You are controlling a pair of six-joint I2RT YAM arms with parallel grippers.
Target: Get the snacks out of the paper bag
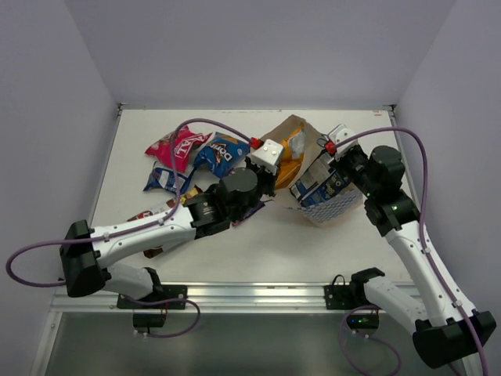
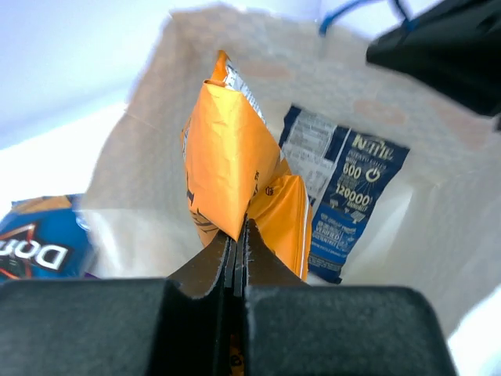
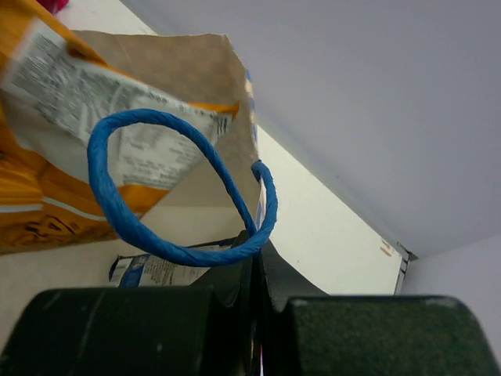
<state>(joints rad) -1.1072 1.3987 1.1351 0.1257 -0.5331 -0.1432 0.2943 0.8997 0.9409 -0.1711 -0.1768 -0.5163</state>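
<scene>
The paper bag (image 1: 333, 205) stands upright at the right, its mouth upward. My left gripper (image 1: 272, 166) is at the mouth, shut on an orange snack packet (image 1: 292, 149). The left wrist view shows the left gripper (image 2: 237, 235) pinching the orange packet (image 2: 231, 157) by its lower corner inside the cream interior (image 2: 149, 180), with a dark blue packet (image 2: 348, 196) behind it. My right gripper (image 1: 335, 150) is shut on the bag's handle; in the right wrist view the right gripper (image 3: 257, 243) clamps the blue cord handle (image 3: 149, 235).
Several packets lie on the table left of the bag: a pink-red one (image 1: 176, 147), a blue Doritos one (image 1: 221, 153), a blue-white one (image 1: 163, 180). A red-brown bag (image 1: 145, 214) shows partly under my left arm. The back wall is close behind the bag.
</scene>
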